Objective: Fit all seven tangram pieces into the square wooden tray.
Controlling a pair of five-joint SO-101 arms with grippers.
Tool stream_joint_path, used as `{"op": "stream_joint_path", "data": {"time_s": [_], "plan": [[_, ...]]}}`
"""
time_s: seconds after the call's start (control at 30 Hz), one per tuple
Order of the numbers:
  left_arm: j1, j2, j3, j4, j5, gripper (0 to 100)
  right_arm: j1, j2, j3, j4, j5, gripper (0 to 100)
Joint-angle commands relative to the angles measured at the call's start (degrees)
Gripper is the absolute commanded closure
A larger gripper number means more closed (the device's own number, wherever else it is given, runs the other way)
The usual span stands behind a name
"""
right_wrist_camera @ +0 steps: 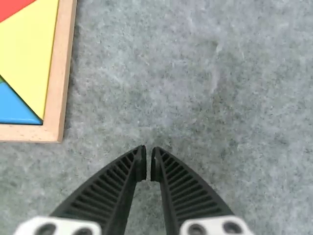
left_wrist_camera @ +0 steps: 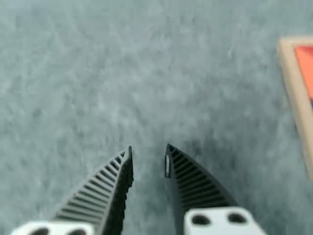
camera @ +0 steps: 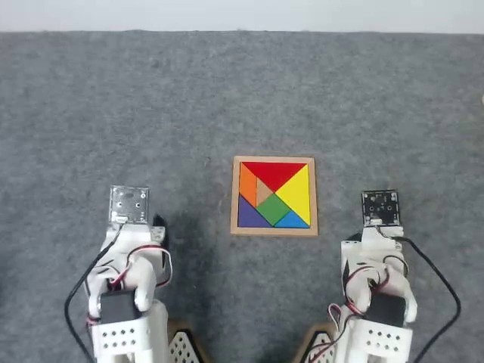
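Grey felt mat (camera: 151,98): your puzzle looked all but finished.
The square wooden tray (camera: 274,159) lay between your grippers, just ahead of both, packed with coloured pieces (camera: 299,197). One small tan triangle (camera: 262,193) was either a piece or a bare gap; I could not tell. Your left gripper (left_wrist_camera: 148,152) stood slightly parted and your right gripper (right_wrist_camera: 148,156) was pinched together, both empty.

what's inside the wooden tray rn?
The tray holds a red triangle, yellow triangle, orange piece, purple piece, green square, blue triangle and a tan triangle, packed edge to edge. Tray floor beneath is covered; unclear whether the tan triangle is a piece or bare floor.
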Motion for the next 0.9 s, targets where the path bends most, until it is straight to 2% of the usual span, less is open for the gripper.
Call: {"op": "stream_joint_path", "data": {"time_s": [0.0, 0.07, 0.87], "plan": [[-0.4, -1.4, -0.7, 5.3, 0.4, 90, -0.5, -0.5, 1.0, -1.3, -0.3, 95.8], [-0.4, -1.4, -0.7, 8.0, 0.4, 90, -0.5, -0.5, 1.0, -1.3, -0.3, 95.7], [-0.3, -1.4, -0.7, 7.7, 0.5, 90, -0.6, -0.5, 1.0, -1.2, -0.3, 95.7]]}}
